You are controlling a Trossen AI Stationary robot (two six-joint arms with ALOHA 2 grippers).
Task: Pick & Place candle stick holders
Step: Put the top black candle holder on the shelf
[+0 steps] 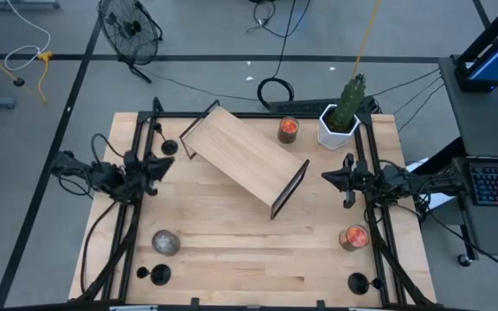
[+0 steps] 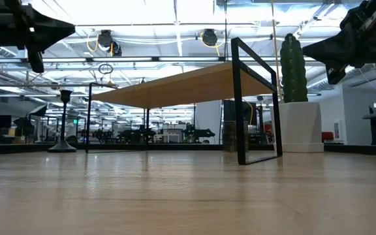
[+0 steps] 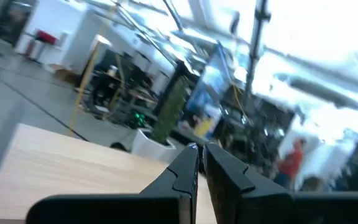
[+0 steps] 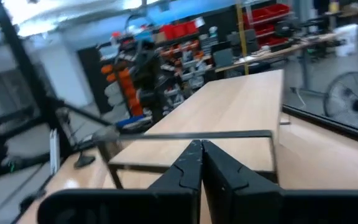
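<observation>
Three small black candle stick holders stand on their disc bases on the table: one at the far left (image 1: 168,148), also in the low view (image 2: 64,124), one at the near left (image 1: 158,275) and one at the near right (image 1: 359,282). My left gripper (image 1: 164,164) is shut and empty, raised above the table by the wooden shelf's left end (image 3: 201,149). My right gripper (image 1: 327,175) is shut and empty, raised by the shelf's right end (image 4: 199,144).
A wooden shelf with black metal end frames (image 1: 245,160) stands slantwise mid-table. A white pot with a green plant (image 1: 340,121) is at the far right. Glass candles stand at the far middle (image 1: 289,129) and near right (image 1: 354,237). A silvery jar (image 1: 165,243) is at the near left.
</observation>
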